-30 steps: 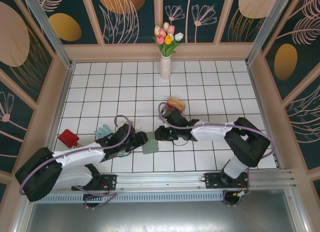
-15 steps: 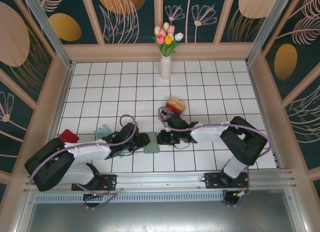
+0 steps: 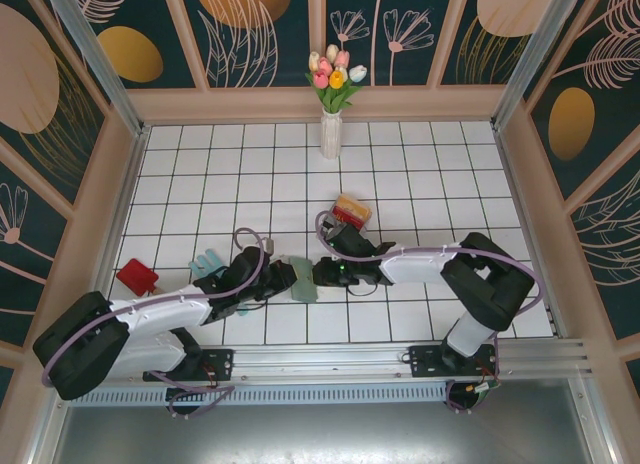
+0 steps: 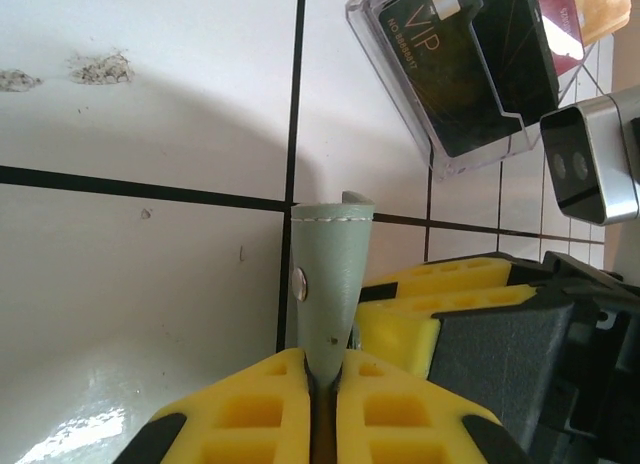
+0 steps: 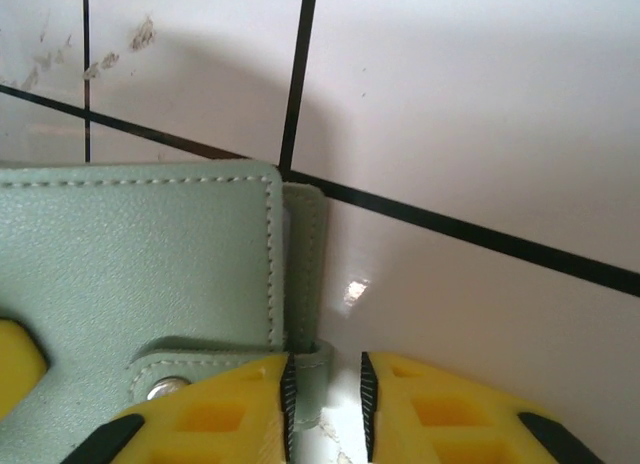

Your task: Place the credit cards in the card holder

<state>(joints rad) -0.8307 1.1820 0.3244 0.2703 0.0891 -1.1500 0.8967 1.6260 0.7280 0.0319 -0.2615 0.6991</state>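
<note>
The wallet (image 3: 300,282) was held tilted over the tiles (image 3: 420,164) near the front, between the two arms. The left gripper (image 4: 322,409) was clamped tight on one flap of it. The right gripper (image 5: 325,389) stood slightly apart, with a thin strap of the wallet between its fingers, touching just one of them. The cards (image 3: 350,210) sat in a clear box (image 4: 470,156) just behind the right gripper, well short of the vase (image 3: 331,134).

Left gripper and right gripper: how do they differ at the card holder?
The left gripper is shut on the card holder; the right gripper is open. The left pinches its edge; the right leaves a gap beside its strap. Both have yellow fingers.
</note>
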